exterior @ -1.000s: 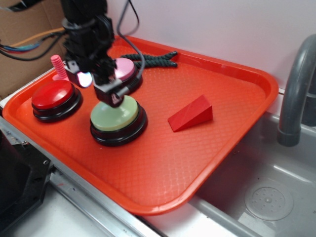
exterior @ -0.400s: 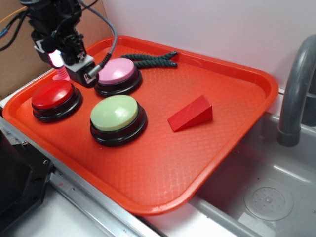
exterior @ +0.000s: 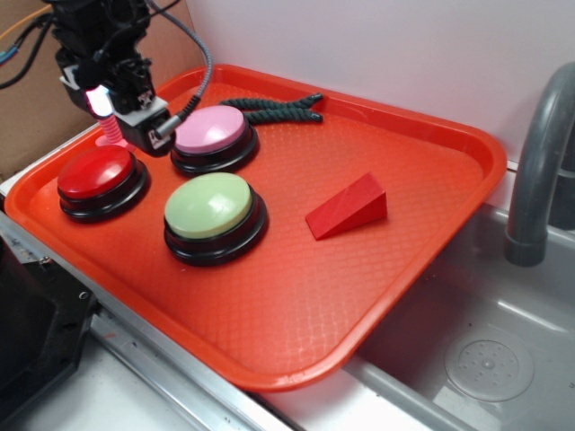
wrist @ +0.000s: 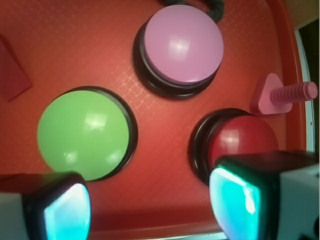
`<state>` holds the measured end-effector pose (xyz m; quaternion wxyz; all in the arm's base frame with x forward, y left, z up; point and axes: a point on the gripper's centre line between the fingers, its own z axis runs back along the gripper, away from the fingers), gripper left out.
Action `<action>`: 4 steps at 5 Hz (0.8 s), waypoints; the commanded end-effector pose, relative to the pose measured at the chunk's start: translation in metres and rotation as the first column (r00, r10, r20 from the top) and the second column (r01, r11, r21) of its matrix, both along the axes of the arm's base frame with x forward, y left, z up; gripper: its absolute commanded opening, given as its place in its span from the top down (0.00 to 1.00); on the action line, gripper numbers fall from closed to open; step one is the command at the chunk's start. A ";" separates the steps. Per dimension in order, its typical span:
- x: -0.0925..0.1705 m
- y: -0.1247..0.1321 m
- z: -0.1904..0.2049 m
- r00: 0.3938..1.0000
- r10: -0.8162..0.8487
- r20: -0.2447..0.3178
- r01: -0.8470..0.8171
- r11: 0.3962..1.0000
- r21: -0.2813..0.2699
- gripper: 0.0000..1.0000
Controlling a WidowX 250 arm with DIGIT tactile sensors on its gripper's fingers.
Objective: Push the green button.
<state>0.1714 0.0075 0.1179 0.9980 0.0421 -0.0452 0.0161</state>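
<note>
The green button [exterior: 209, 206] [wrist: 82, 135], pale lime dome on a black round base, stands on the orange tray [exterior: 296, 296] left of centre with nothing touching it. My gripper [exterior: 142, 126] [wrist: 150, 205] hangs raised at the tray's far left, above the gap between the red button [exterior: 96, 172] [wrist: 240, 145] and the pink button [exterior: 211, 130] [wrist: 182, 45]. It is well clear of the green button, up and to the left. In the wrist view its two fingers stand wide apart with only tray floor between them. It is open and holds nothing.
A red wedge block [exterior: 348, 206] lies right of the buttons. A dark rope [exterior: 274, 109] lies at the tray's back edge. A pink threaded peg [exterior: 111, 131] [wrist: 285, 93] stands behind the red button. A grey faucet [exterior: 539, 162] and sink basin [exterior: 485, 359] are at right.
A second ago the gripper was down on the green button's top. It has lifted off and moved back-left to above the red and pink buttons, drifting only slightly in the last half second.
</note>
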 end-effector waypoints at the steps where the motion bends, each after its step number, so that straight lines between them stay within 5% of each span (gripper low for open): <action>1: -0.001 0.005 0.026 0.997 -0.015 0.070 0.020 0.998 -0.067 0.00; 4: -0.012 0.005 0.040 0.996 -0.002 0.091 0.006 0.999 -0.041 0.00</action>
